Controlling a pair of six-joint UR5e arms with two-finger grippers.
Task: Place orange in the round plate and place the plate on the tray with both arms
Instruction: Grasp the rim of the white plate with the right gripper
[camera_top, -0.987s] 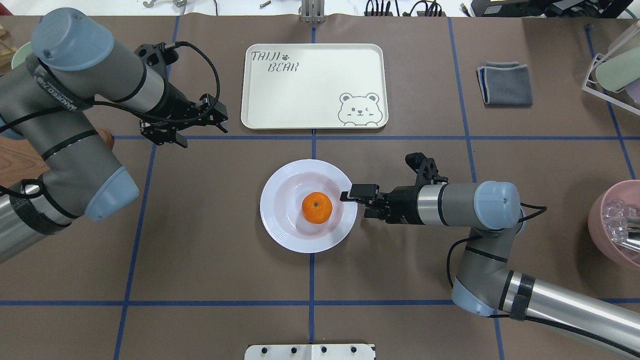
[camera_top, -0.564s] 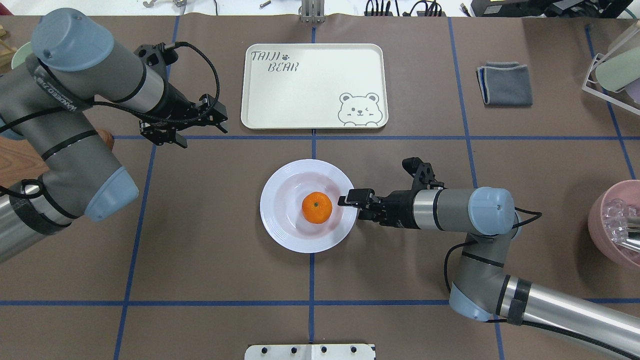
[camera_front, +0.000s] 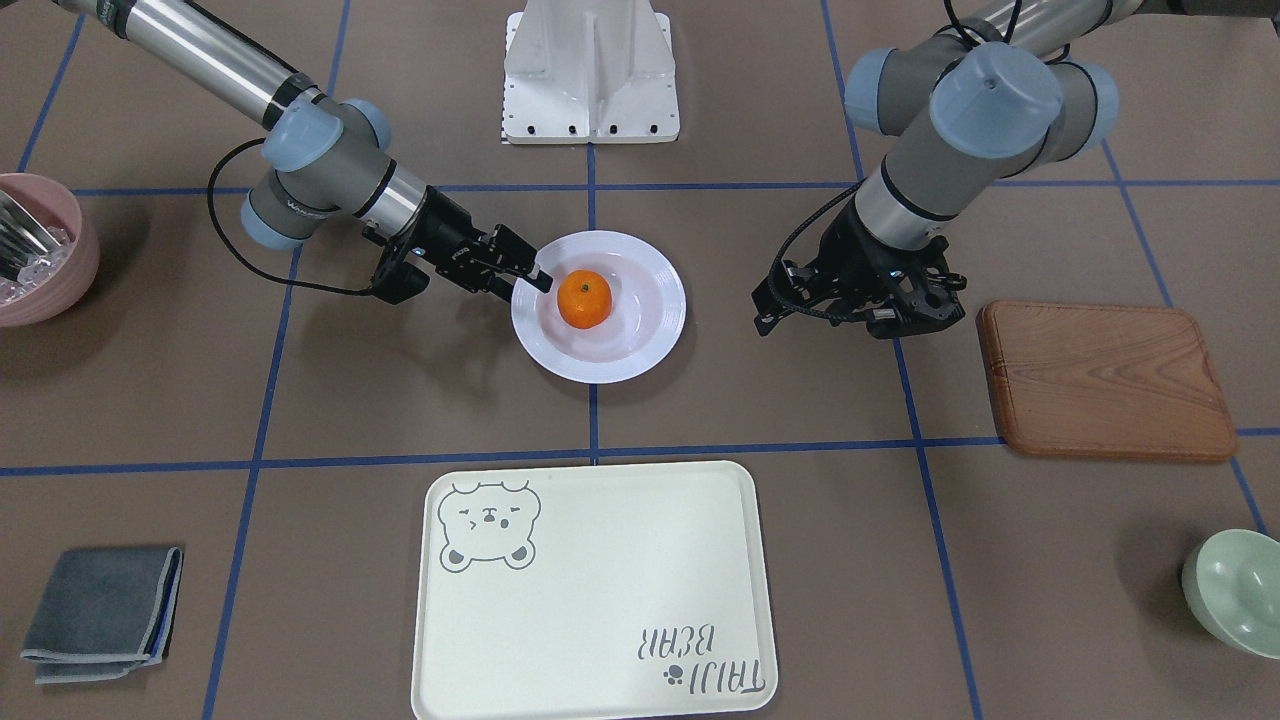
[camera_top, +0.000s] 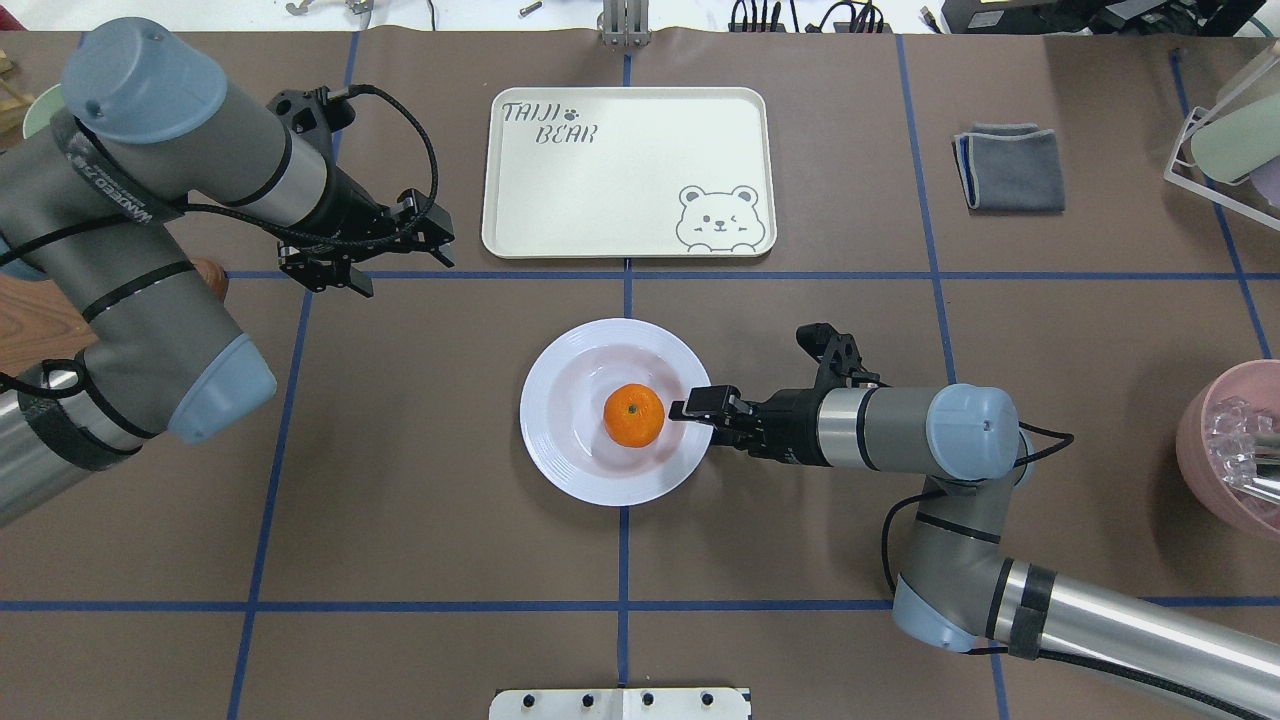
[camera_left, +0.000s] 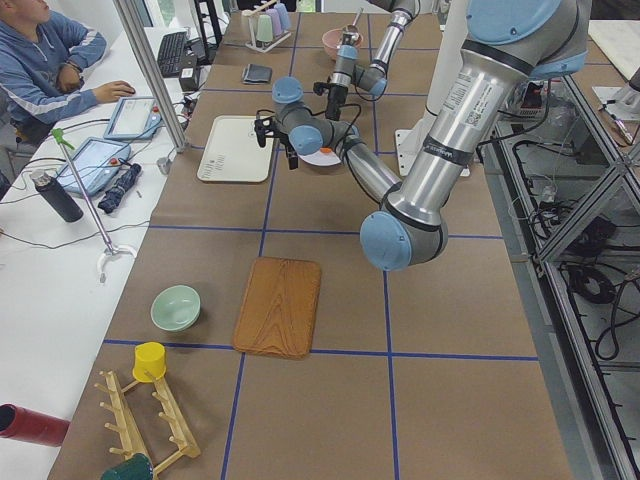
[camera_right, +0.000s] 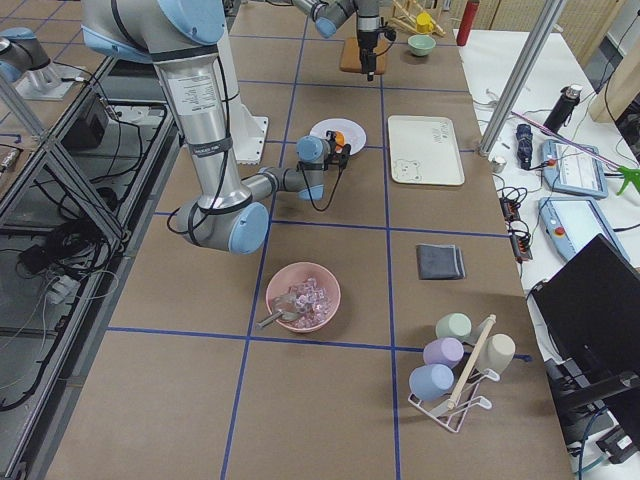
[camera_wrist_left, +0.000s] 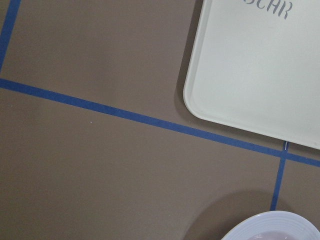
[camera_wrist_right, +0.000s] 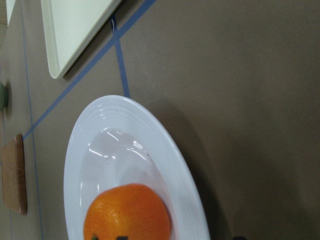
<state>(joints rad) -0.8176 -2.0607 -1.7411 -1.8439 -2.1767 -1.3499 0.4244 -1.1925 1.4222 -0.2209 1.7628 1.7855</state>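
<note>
The right gripper (camera_top: 690, 408) has slid further left, fingers apart astride the round plate (camera_top: 565, 455)'s right rim, the orange (camera_top: 633, 415) inside. The left gripper (camera_top: 385, 258) hovers, fingers apart, near the tray (camera_top: 620, 190). A rim grasp looks imminent.

A robotics lab: blue-taped table (camera_top: 420, 480), aluminium framing (camera_left: 151, 70), person (camera_left: 45, 60) at keyboard (camera_left: 172, 52).

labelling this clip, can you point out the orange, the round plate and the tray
orange (camera_top: 633, 415): overhead exterior view, centre of the fruit
round plate (camera_top: 557, 454): overhead exterior view, bare ribbed rim, lower left
tray (camera_top: 620, 190): overhead exterior view, bare middle of its floor
</note>
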